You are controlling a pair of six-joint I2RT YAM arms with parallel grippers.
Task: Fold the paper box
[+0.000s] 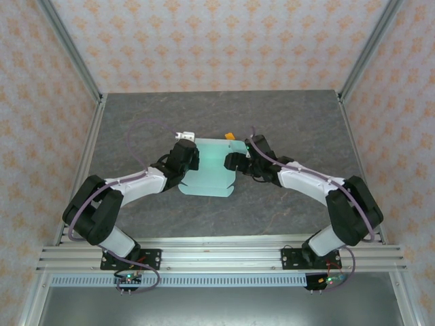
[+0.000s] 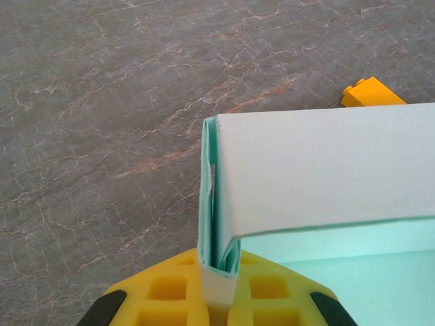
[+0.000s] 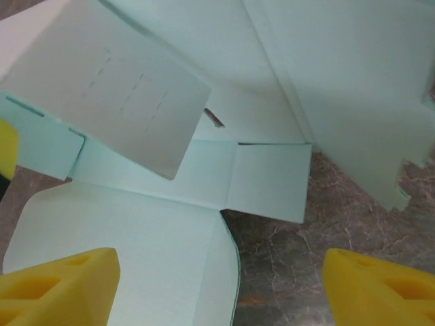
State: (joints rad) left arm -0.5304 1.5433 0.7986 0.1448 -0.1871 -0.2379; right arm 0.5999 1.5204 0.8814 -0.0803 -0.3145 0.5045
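Note:
The paper box [image 1: 211, 170] is a pale mint-green card sheet lying mid-table, with some flaps raised. My left gripper [image 2: 219, 292] is shut on the folded left edge of the paper box [image 2: 319, 170], pinching a doubled flap between its yellow fingers [image 2: 163, 295]. In the top view the left gripper [image 1: 185, 157] sits at the sheet's left side. My right gripper [image 3: 217, 285] hovers open above the box's right part, its yellow fingers [image 3: 61, 285] wide apart with nothing between them. The flat rounded flap and a square tab of the paper box [image 3: 136, 238] lie below it. From above, the right gripper [image 1: 238, 161] is at the sheet's right edge.
A tiny orange cube [image 1: 230, 136] sits just behind the sheet; the same orange cube [image 2: 370, 93] appears beyond the raised flap. The grey marbled table [image 1: 292, 122] is walled by patterned panels, with metal rails at its sides and near edge.

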